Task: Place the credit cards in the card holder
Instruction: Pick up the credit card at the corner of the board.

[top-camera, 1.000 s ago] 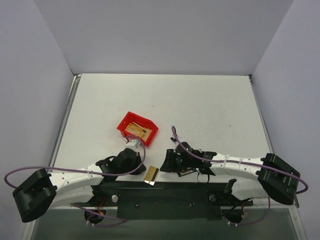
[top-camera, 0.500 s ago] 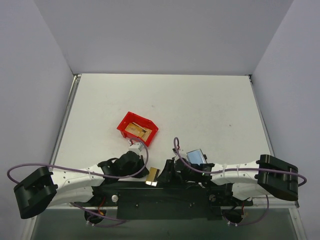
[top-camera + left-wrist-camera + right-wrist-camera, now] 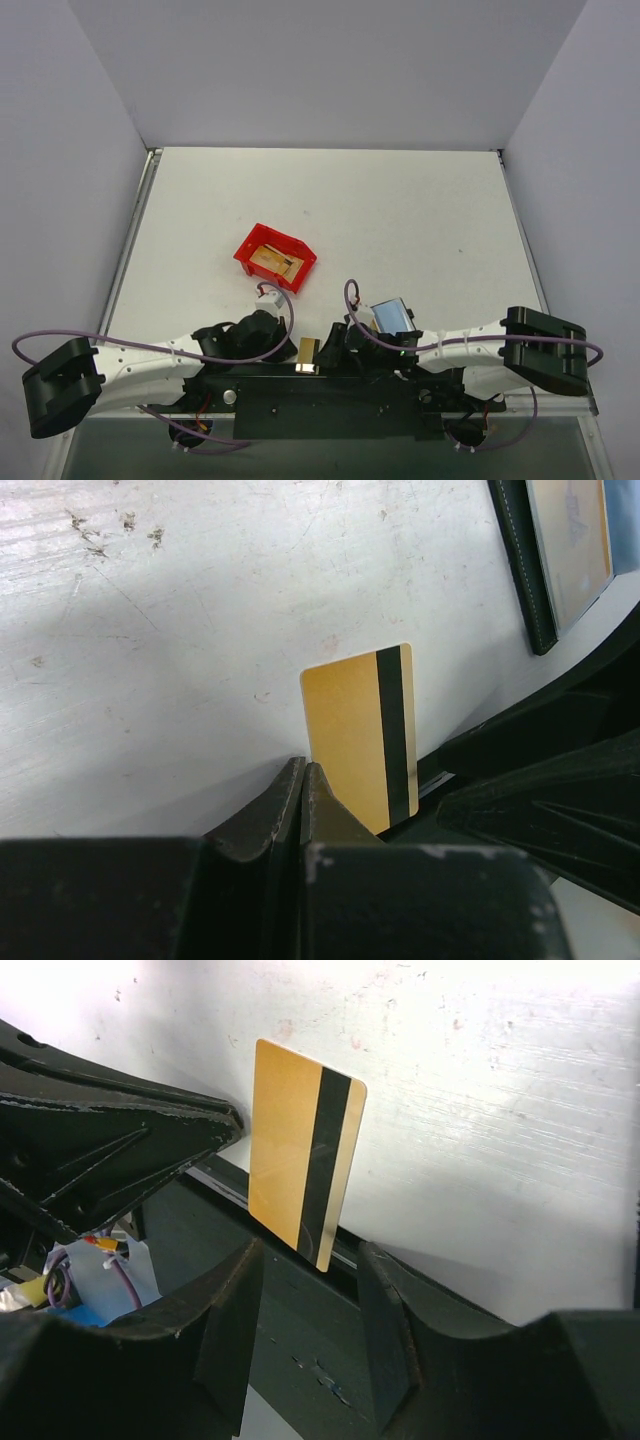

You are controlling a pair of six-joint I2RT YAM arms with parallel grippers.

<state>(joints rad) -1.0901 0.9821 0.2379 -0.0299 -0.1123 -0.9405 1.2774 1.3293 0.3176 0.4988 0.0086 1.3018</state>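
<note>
One gold credit card [image 3: 307, 355] with a dark stripe lies at the table's near edge, hanging over the black base. In the left wrist view the card [image 3: 358, 735] lies flat just beyond my left gripper [image 3: 302, 770], which is shut with nothing between its tips. My right gripper [image 3: 310, 1252] is open, and the card's [image 3: 303, 1155] near end lies between its fingertips. The card holder [image 3: 393, 317] lies open on the table just right of the grippers, pale blue inside up. Its black edge shows in the left wrist view [image 3: 520, 565]. More cards [image 3: 272, 260] lie in a red bin.
The red plastic bin [image 3: 248, 252] stands on the table behind my left gripper [image 3: 288, 347]. The black base bar [image 3: 330, 400] runs along the near edge under the card. My right gripper [image 3: 328, 352] is close to the left one, with purple cables looping over both arms.
My right arm has moved toward the table's near edge, off the card holder, which now lies uncovered and open, and its open gripper has come up to the card. The left gripper has shifted slightly toward the card.
</note>
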